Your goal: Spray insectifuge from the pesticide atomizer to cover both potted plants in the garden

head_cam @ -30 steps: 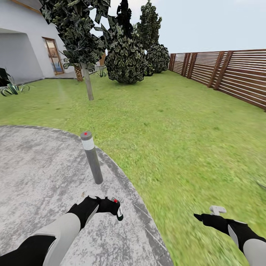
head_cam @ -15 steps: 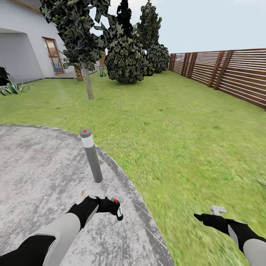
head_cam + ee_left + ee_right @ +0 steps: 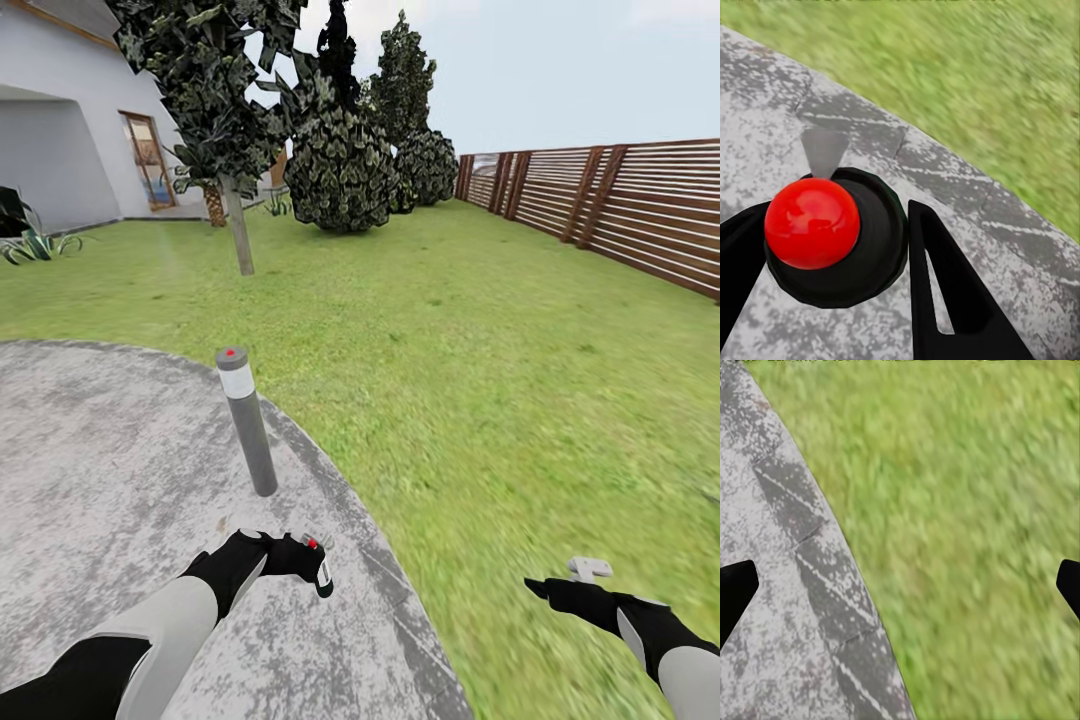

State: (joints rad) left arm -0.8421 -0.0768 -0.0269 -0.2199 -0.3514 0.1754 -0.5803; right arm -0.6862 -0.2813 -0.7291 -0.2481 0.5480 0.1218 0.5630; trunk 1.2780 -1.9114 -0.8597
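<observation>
Head view first: I see a round grey paved patio [image 3: 110, 470] underfoot, meeting green lawn [image 3: 480, 350] along a curved stone edge. A grey bollard lamp [image 3: 246, 420] stands near that edge. A brown slatted fence [image 3: 620, 205] runs along the right, with trees [image 3: 340, 165] and a pale house [image 3: 60, 140] beyond. My left gripper [image 3: 300, 556] has its jaws closed on the spray bottle [image 3: 318, 562], held above the patio. My right gripper [image 3: 560, 592] hangs over the grass, jaws spread wide and empty.
</observation>
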